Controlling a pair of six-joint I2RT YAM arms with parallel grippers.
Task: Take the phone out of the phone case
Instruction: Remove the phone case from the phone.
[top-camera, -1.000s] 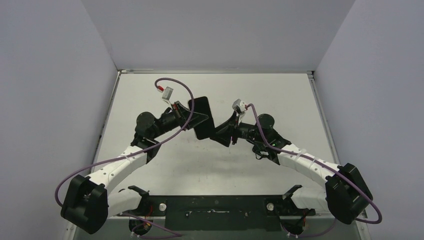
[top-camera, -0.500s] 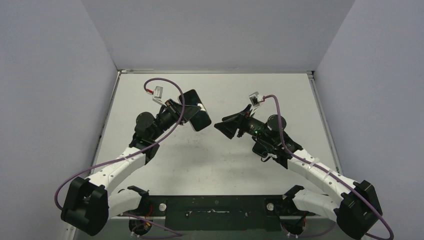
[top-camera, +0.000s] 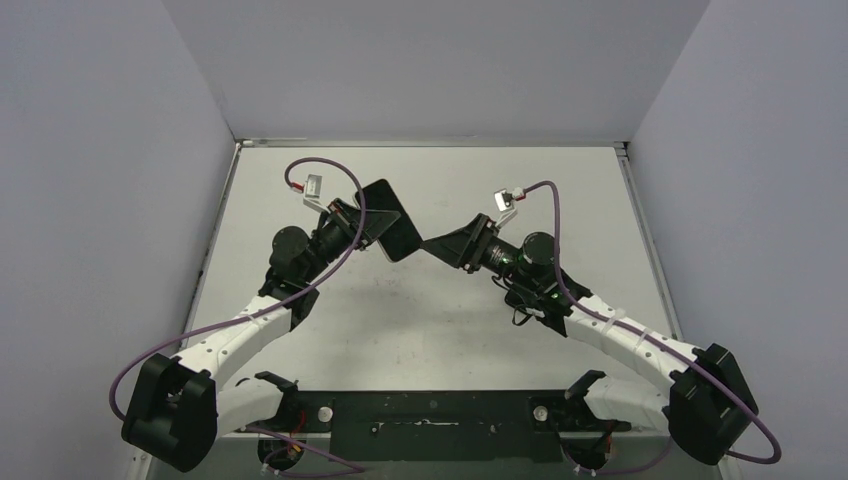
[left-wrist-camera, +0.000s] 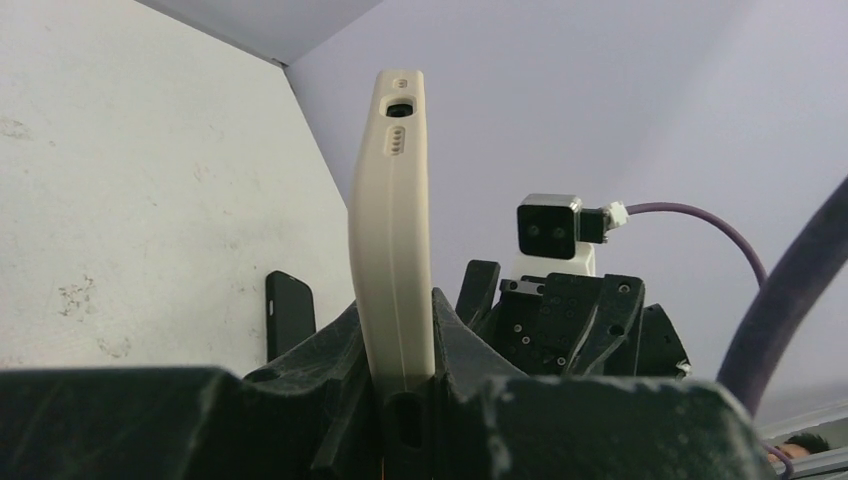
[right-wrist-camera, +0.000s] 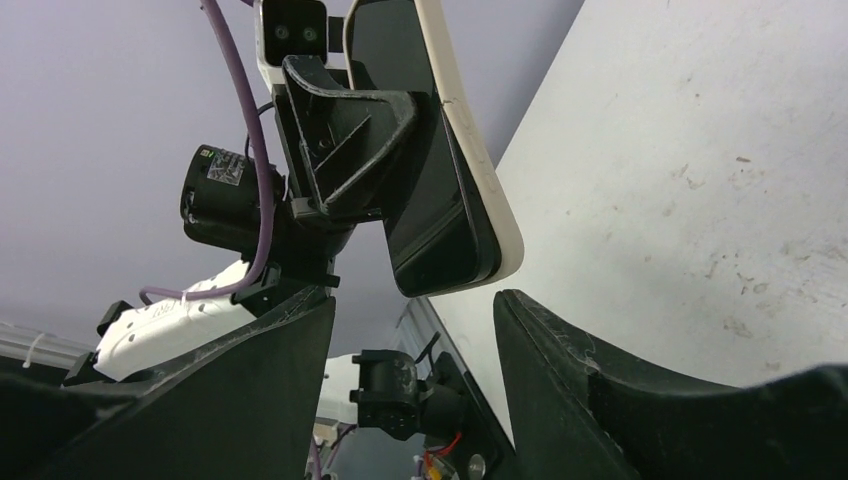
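Note:
A black phone in a cream case (top-camera: 392, 232) is held in the air above the table by my left gripper (top-camera: 372, 228), which is shut on its middle. In the left wrist view the case's cream edge (left-wrist-camera: 392, 220) stands upright between the shut fingers of the left gripper (left-wrist-camera: 395, 310). My right gripper (top-camera: 438, 247) is open, its tips just off the phone's right end. In the right wrist view the phone's dark screen (right-wrist-camera: 425, 180) and cream rim (right-wrist-camera: 480, 170) hang just beyond the open right gripper (right-wrist-camera: 415, 300), apart from both fingers.
The white table (top-camera: 500, 180) lies beneath both arms, with grey walls on three sides. Purple cables (top-camera: 345, 175) loop above each wrist. The black base bar (top-camera: 430, 410) runs along the near edge.
My right gripper drew back from the phone's end, then moved in toward it again, open. My left gripper shifted the phone slightly left and up, still holding it.

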